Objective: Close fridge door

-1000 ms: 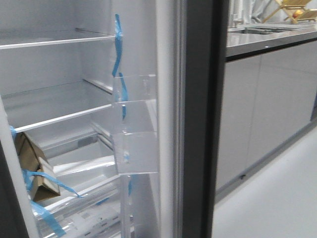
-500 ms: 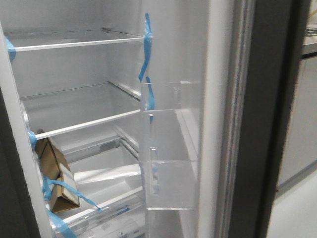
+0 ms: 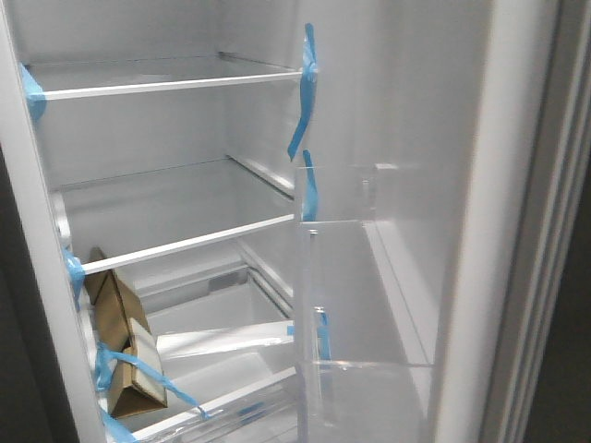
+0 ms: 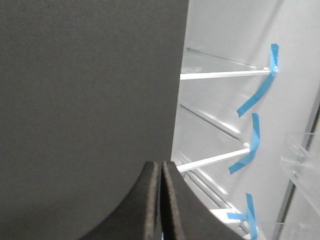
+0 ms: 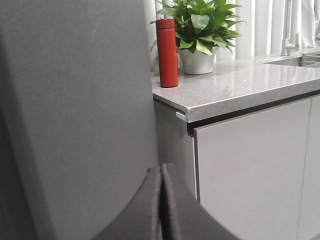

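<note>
The front view sits close to the open fridge, facing into its white interior, with glass shelves at left and the fridge door lining filling the right side. The left wrist view looks past the closed left gripper along a dark grey panel into the same compartment; both views share the shelves and the blue tape strips. The right wrist view faces away from the interior, past the closed right gripper and a dark grey face, toward a granite countertop carrying a red bottle and potted plant.
</note>
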Available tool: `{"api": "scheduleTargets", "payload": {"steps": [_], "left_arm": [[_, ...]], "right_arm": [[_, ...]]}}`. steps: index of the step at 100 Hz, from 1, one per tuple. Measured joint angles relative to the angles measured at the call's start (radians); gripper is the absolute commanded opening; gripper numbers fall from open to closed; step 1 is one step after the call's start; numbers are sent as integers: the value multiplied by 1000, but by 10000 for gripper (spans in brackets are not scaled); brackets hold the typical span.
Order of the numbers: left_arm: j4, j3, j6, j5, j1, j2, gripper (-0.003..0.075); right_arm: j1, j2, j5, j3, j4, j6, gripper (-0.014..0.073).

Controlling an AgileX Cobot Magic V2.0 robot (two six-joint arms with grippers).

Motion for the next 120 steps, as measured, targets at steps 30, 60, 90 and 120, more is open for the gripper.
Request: {"api": "scheduleTargets", "payload": {"steps": [30, 60, 90, 120], "left_arm": [[0, 0, 0, 0, 0, 0, -20], [0, 0, 0, 0, 0, 0, -20], [0, 0, 0, 0, 0, 0, -20], [0, 0, 0, 0, 0, 0, -20]], "right_arm": [[0, 0, 0, 0, 0, 0, -71], [0, 0, 0, 0, 0, 0, -71], [0, 0, 0, 0, 0, 0, -71], [0, 6, 20, -58, 384, 6, -71]]}}
